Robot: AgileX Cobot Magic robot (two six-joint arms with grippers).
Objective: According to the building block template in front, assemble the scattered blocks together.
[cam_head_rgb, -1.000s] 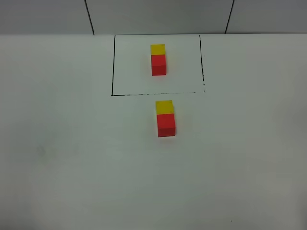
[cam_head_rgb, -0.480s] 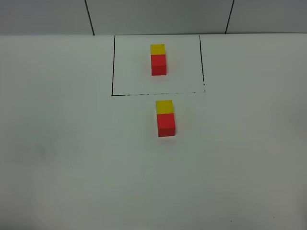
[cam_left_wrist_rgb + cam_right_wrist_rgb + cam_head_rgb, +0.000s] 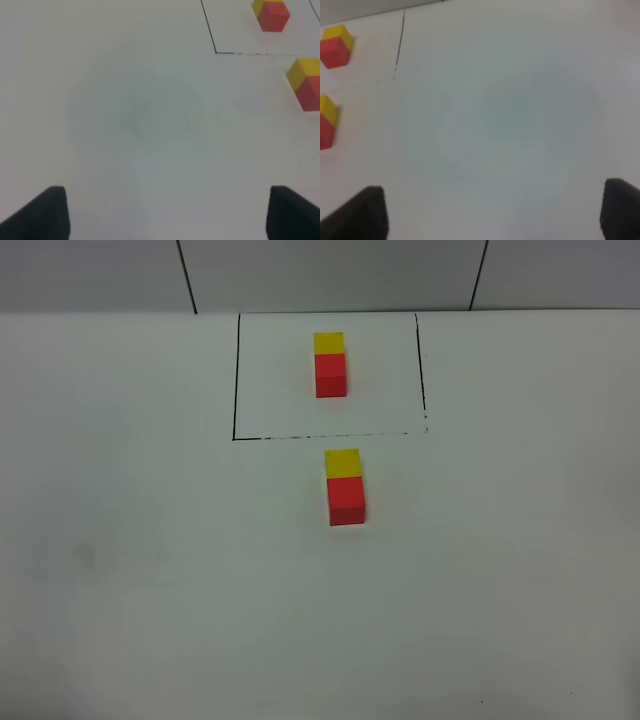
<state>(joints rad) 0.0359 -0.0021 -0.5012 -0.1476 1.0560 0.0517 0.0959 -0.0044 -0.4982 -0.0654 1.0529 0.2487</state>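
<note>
- Building block template (image 3: 329, 365), a yellow cube joined to a red cube inside a thin black drawn rectangle (image 3: 236, 380), sits at the far side of the plain white desk (image 3: 150, 570), well apart from both tools.
- Scattered blocks: a small solid yellow cube (image 3: 342, 463) and a small solid red cube (image 3: 346, 501) touch each other in a line just outside the rectangle's near edge, yellow on the far side, matching the template's order.
- Left tool (image 3: 165, 215) hovers over bare desk with its dark fingers (image 3: 42, 212) set wide apart and nothing between them; the joined pair lies ahead of it and off toward the right arm's side.
- Right tool (image 3: 492, 215) likewise stands spread over bare desk, gripping nothing; the pair lies ahead and off toward the left arm's side.
</note>
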